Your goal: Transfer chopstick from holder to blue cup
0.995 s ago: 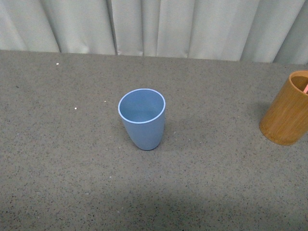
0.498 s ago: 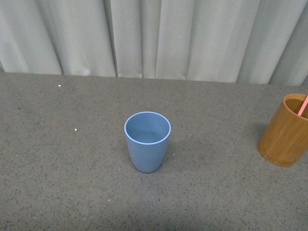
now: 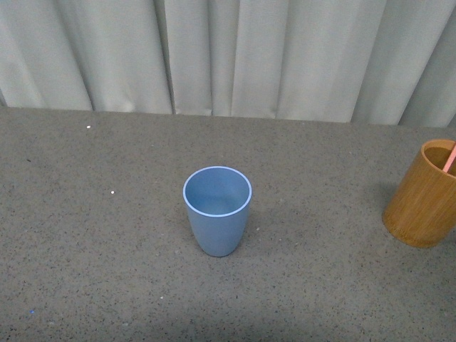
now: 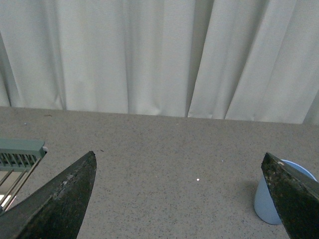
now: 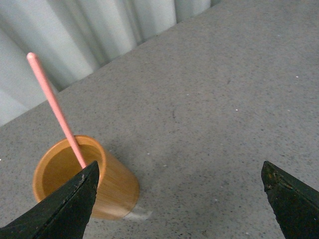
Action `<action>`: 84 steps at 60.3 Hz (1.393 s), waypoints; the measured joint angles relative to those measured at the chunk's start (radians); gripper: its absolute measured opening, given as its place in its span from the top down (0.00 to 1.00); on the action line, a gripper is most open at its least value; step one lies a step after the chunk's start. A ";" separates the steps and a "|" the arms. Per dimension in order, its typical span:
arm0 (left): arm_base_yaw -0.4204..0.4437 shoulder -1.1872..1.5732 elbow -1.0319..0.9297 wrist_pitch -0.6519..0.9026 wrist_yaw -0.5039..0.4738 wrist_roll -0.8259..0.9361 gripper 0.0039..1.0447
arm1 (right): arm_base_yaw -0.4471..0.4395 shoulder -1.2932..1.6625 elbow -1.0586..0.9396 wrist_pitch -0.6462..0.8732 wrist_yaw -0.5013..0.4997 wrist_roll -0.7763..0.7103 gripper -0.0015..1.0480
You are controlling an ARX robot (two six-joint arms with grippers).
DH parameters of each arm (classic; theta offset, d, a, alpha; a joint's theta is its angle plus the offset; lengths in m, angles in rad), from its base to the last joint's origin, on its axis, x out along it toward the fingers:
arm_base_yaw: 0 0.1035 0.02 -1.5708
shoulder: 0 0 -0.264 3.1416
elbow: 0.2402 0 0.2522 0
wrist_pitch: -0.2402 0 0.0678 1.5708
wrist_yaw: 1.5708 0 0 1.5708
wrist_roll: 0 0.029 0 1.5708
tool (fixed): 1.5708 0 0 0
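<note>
The light-blue cup (image 3: 217,209) stands upright and empty in the middle of the grey table. The brown wooden holder (image 3: 423,193) stands at the right edge of the front view with a pink chopstick (image 3: 449,158) leaning in it. Neither arm shows in the front view. In the right wrist view the holder (image 5: 84,181) and the chopstick (image 5: 56,110) lie beside one fingertip of my open, empty right gripper (image 5: 179,172). In the left wrist view my left gripper (image 4: 179,162) is open and empty, and the blue cup (image 4: 271,199) shows partly behind one fingertip.
Pale curtains (image 3: 228,57) hang along the table's far edge. A grey-green slatted rack (image 4: 17,159) shows at the edge of the left wrist view. The table top (image 3: 107,271) is speckled grey.
The front view has shifted: the cup and holder sit lower in the picture and look more upright than one second ago. Almost nothing differs from half a second ago.
</note>
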 joint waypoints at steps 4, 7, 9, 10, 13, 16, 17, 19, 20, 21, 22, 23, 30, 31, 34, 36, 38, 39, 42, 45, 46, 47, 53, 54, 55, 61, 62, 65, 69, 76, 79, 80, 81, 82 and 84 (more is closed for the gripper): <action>0.000 0.000 0.000 0.000 0.000 0.000 0.06 | 0.019 0.052 0.047 -0.004 0.008 -0.010 0.09; 0.000 0.000 0.000 0.000 0.000 0.000 0.06 | 0.018 0.076 0.064 -0.005 0.008 -0.011 0.09; 0.000 0.000 0.000 0.000 0.000 0.000 0.06 | 0.012 0.089 0.071 -0.008 0.003 -0.010 0.09; 0.000 0.000 0.000 0.000 0.000 0.000 0.06 | 0.010 0.093 0.073 -0.009 0.000 -0.009 0.09; 0.000 0.000 0.000 0.000 0.000 0.000 0.06 | -0.006 0.114 0.080 -0.010 -0.021 -0.001 0.09; 0.000 0.000 0.000 0.000 0.000 0.000 0.06 | -0.026 0.138 0.086 -0.007 -0.044 0.003 0.09; 0.000 0.000 0.000 0.000 0.000 0.000 0.06 | -0.033 0.149 0.089 -0.005 -0.051 0.004 0.09; 0.000 0.000 0.000 0.000 0.000 0.000 0.06 | -0.042 0.165 0.093 -0.002 -0.060 0.004 0.09; 0.000 0.000 0.000 0.000 0.000 0.000 0.06 | -0.045 0.170 0.095 -0.002 -0.063 0.004 0.09; 0.000 0.000 0.000 0.000 0.000 0.000 0.06 | -0.050 0.180 0.099 -0.002 -0.069 0.003 0.09; 0.000 0.000 0.000 0.000 0.000 0.000 0.06 | -0.053 0.185 0.101 -0.002 -0.072 0.004 0.09; 0.000 0.000 0.000 0.000 0.000 0.000 0.06 | -0.057 0.194 0.107 -0.002 -0.079 0.004 0.09; 0.000 0.000 0.000 0.000 0.000 0.000 0.06 | -0.063 0.221 0.133 0.000 -0.108 0.002 0.09; 0.000 0.000 0.000 0.000 0.000 0.000 0.06 | -0.061 0.223 0.139 0.000 -0.114 0.001 0.09; 0.000 0.000 0.000 0.000 0.000 0.000 0.06 | -0.057 0.225 0.151 -0.001 -0.121 -0.001 0.09; 0.000 0.000 0.000 0.000 0.000 0.000 0.06 | -0.052 0.225 0.163 -0.003 -0.125 -0.004 0.09; 0.000 0.000 0.000 0.000 0.000 0.000 0.06 | -0.045 0.227 0.178 -0.008 -0.127 -0.008 0.09; 0.000 0.000 0.000 0.000 0.000 0.000 0.06 | -0.043 0.227 0.182 -0.009 -0.127 -0.008 0.09; 0.000 0.000 0.000 0.000 0.000 0.000 0.06 | -0.035 0.233 0.200 -0.011 -0.130 -0.011 0.09; 0.000 0.000 0.000 0.000 0.000 0.000 0.06 | -0.028 0.240 0.213 -0.013 -0.131 -0.013 0.09; 0.000 0.000 0.000 0.000 0.000 0.000 0.06 | -0.025 0.244 0.219 -0.014 -0.132 -0.015 0.09; 0.000 0.000 0.000 0.000 0.000 0.000 0.06 | -0.024 0.247 0.222 -0.014 -0.132 -0.016 0.09; 0.000 0.000 0.000 0.000 0.000 0.000 0.06 | -0.016 0.282 0.249 -0.015 -0.136 -0.022 0.09; 0.000 0.000 0.000 0.000 0.000 0.000 0.06 | -0.016 0.286 0.251 -0.015 -0.136 -0.023 0.09; 0.000 0.000 0.000 0.000 0.000 0.000 0.06 | -0.015 0.294 0.257 -0.016 -0.136 -0.026 0.09; 0.000 0.000 0.000 0.000 0.000 0.000 0.06 | -0.012 0.332 0.283 -0.016 -0.139 -0.037 0.09; 0.000 0.000 0.000 0.000 0.000 0.000 0.06 | -0.012 0.336 0.286 -0.016 -0.140 -0.037 0.09; 0.000 0.000 0.000 0.000 0.000 0.000 0.06 | -0.008 0.357 0.304 -0.015 -0.145 -0.041 0.09; 0.000 0.000 0.000 0.000 0.000 0.000 0.06 | -0.002 0.381 0.326 -0.015 -0.151 -0.048 0.09; 0.000 0.000 0.000 0.000 0.000 0.000 0.06 | 0.015 0.433 0.375 -0.015 -0.150 -0.054 0.09; 0.000 0.000 0.000 0.000 0.000 0.000 0.06 | 0.021 0.452 0.389 -0.015 -0.150 -0.055 0.09; 0.000 0.000 0.000 0.000 0.000 0.000 0.06 | 0.022 0.455 0.391 -0.014 -0.150 -0.055 0.09; 0.000 0.000 0.000 0.000 0.000 0.000 0.06 | 0.023 0.465 0.396 -0.013 -0.150 -0.055 0.09; 0.000 0.000 0.000 0.000 0.000 0.000 0.06 | 0.024 0.468 0.398 -0.013 -0.149 -0.055 0.09; 0.000 0.000 0.000 0.000 0.000 0.000 0.06 | 0.025 0.488 0.409 -0.011 -0.149 -0.053 0.09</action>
